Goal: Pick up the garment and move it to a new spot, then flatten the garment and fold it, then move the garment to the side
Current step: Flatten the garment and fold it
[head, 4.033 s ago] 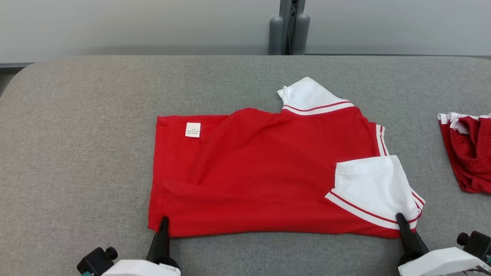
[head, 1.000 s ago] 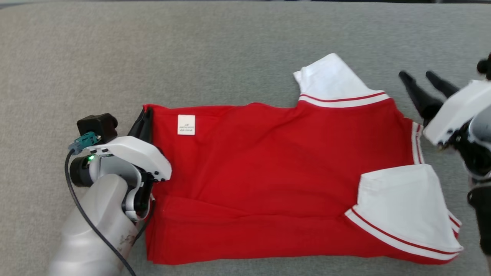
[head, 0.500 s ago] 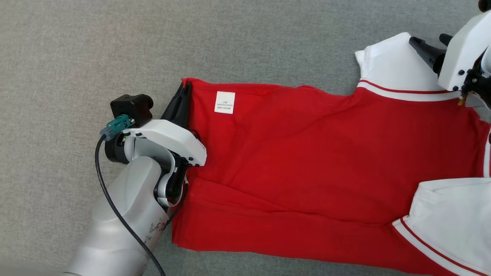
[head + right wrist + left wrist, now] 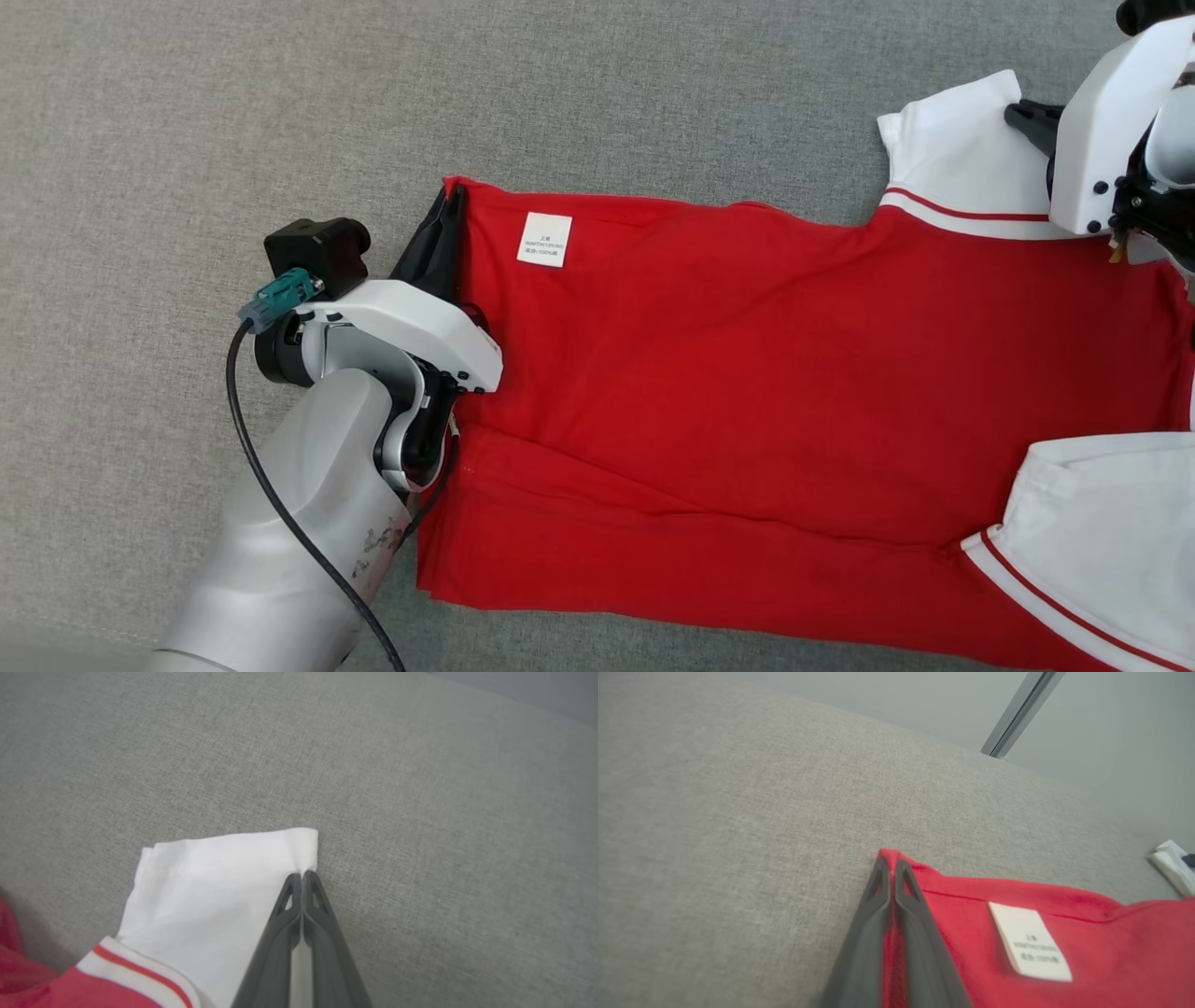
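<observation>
The garment (image 4: 747,373), a red shirt with white sleeves and a white label (image 4: 544,240), lies spread on the grey cloth table (image 4: 280,112). My left gripper (image 4: 448,201) is shut on the far left hem corner. In the left wrist view, red cloth (image 4: 971,933) shows between the closed fingers (image 4: 878,891). My right gripper (image 4: 1022,117) is shut on the outer corner of the far white sleeve (image 4: 962,149). In the right wrist view, the sleeve (image 4: 210,882) puckers at the closed fingertips (image 4: 315,891).
The second white sleeve (image 4: 1102,523) lies folded onto the red body at the lower right. My left forearm and its black cable (image 4: 280,523) lie over the table beside the hem. A pale wall with a metal post (image 4: 1020,711) stands beyond the table's far edge.
The head camera has tilted closer over the shirt. My right gripper, open beside the far sleeve a second ago, has come down and shut on its corner. The left grip is unchanged.
</observation>
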{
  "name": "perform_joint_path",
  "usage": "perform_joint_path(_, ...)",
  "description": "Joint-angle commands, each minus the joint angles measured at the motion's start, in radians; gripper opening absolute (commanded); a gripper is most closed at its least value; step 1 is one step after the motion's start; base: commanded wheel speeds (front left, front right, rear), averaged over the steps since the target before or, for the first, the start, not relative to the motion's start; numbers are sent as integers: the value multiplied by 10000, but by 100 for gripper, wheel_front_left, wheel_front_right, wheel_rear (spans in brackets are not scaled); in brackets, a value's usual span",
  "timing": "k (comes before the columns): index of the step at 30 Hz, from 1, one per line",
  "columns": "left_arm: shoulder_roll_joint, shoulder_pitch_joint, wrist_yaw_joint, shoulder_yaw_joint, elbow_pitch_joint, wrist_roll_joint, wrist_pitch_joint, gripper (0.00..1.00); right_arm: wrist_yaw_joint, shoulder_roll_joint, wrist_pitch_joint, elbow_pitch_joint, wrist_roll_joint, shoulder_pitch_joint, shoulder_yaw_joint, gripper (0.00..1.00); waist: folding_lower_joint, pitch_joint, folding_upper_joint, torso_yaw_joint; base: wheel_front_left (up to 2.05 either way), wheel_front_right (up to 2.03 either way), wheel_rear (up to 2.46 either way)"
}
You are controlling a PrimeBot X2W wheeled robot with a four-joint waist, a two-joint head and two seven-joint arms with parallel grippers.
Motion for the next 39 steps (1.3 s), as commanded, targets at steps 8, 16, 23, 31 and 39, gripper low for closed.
perform_joint_path(8,186,-150,-154,202,149,-121,-130,0,17,144,-1943,390,403,-172,-247,0,-1,-159,0,-135,0,0,0)
perform_joint_path(16,409,363,-245,494,-383,-191,-260,0,17,30,-2966,-256,1178,730,-86,0,-1,-571,0,-420,0,0,0)
perform_joint_path(23,766,1360,-100,733,-1527,-89,-313,0,17,-13,-4456,-1762,1569,2701,-391,0,-1,-1146,0,-736,0,0,0)
perform_joint_path(31,1446,2854,159,804,-3119,-88,-256,0,17,731,-5758,-3743,1120,5569,-1285,0,-1,-1999,0,-1110,0,0,0)
perform_joint_path(39,2020,4466,428,910,-4732,-308,-170,0,17,2224,-6590,-5105,441,7950,-2467,0,-1,-2712,0,-1380,0,0,0)
